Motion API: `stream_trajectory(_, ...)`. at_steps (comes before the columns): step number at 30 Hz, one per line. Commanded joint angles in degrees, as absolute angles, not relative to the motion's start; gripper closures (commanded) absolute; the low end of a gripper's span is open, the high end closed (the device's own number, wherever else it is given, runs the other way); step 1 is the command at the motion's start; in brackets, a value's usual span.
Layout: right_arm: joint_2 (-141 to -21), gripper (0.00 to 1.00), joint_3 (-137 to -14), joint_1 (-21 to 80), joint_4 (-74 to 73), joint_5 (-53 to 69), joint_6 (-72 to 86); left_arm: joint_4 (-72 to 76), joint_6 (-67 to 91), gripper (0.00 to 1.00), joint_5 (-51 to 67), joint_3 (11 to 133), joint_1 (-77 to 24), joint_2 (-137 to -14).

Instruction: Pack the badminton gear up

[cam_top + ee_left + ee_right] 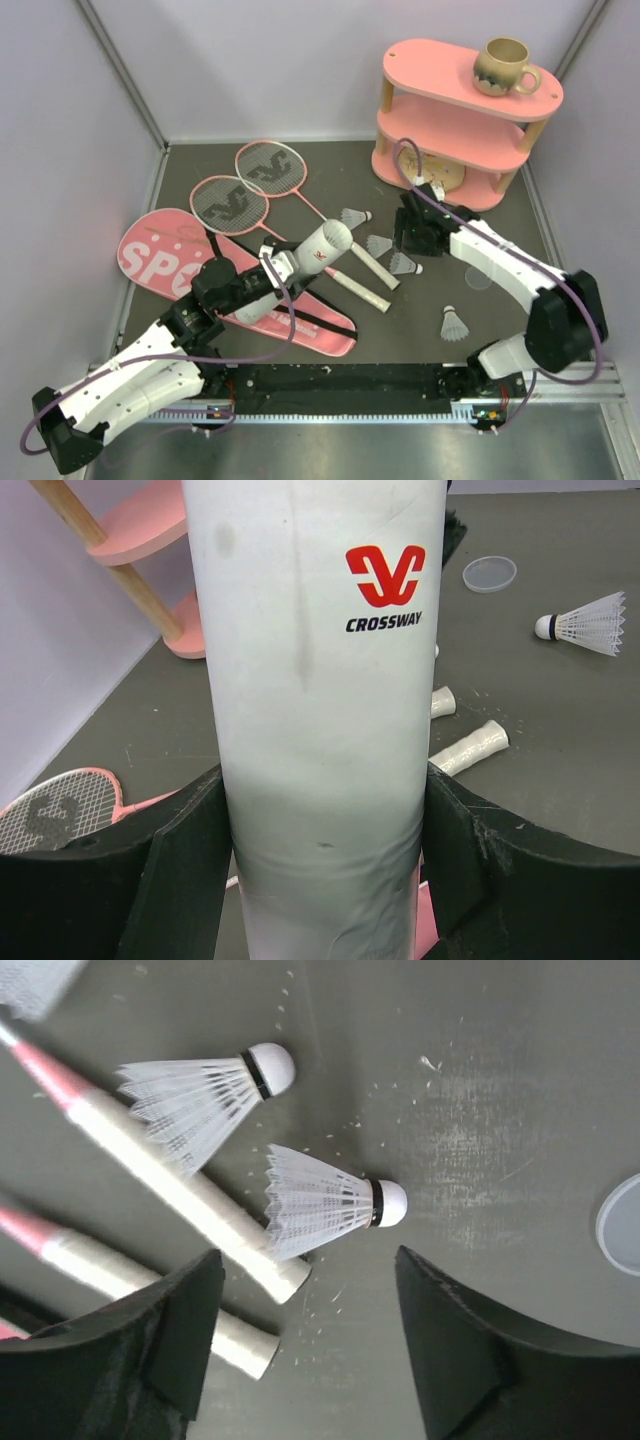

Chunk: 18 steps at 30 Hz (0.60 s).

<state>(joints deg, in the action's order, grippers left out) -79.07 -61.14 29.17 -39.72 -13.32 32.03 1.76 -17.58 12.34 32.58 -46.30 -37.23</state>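
My left gripper point(275, 272) is shut on the long white tube point(322, 250), which fills the left wrist view point(320, 680) between both fingers and is lifted over the pink bag point(160, 258). Two pink rackets point(270, 166) point(228, 203) lie flat, and their white handles point(190, 1200) reach the table's middle. My right gripper point(415, 236) hangs open just above the table point(310, 1295), with nothing between its fingers. One shuttlecock point(325, 1205) lies just ahead of its fingertips. Another shuttlecock point(205, 1095) rests on a handle. A third shuttlecock point(454, 322) lies apart near the front.
A pink three-tier shelf point(455, 125) with a beige mug point(503, 67) on top stands at the back right, close behind the right arm. A clear round lid point(480, 278) lies on the table by the right forearm. Pale lavender walls close in the left, back and right sides.
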Motion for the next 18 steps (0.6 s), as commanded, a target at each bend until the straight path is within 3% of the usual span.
stream_trajectory(1, -86.55, 0.35, -64.95, 29.44, -40.52, -15.47, 37.09, 2.81, -17.22, 0.91, 11.16, 32.78, -46.41, -37.0)
stream_trajectory(7, -94.92, 0.39, -64.6, 32.17, -40.78, -21.7, 38.49, 2.81, -17.31, 0.91, 10.99, 32.7, -46.49, -36.91)
stream_trajectory(8, -95.44, 0.46, -64.08, 32.17, -40.78, -22.4, 38.67, 2.81, -17.31, 0.91, 10.99, 32.7, -46.49, -36.91)
stream_trajectory(12, -95.71, 0.56, -62.49, 32.87, -40.87, -26.71, 39.02, 2.9, -17.32, 0.91, 10.81, 32.61, -46.58, -37.0)
stream_trajectory(14, -95.19, 0.71, -62.14, 32.87, -40.87, -28.56, 38.32, 2.99, -17.05, 0.91, 11.33, 32.61, -46.58, -37.18)
stream_trajectory(18, -90.45, 0.92, -61.61, 32.96, -41.48, -28.57, 36.39, 2.99, -17.14, 0.91, 11.34, 32.7, -46.58, -37.18)
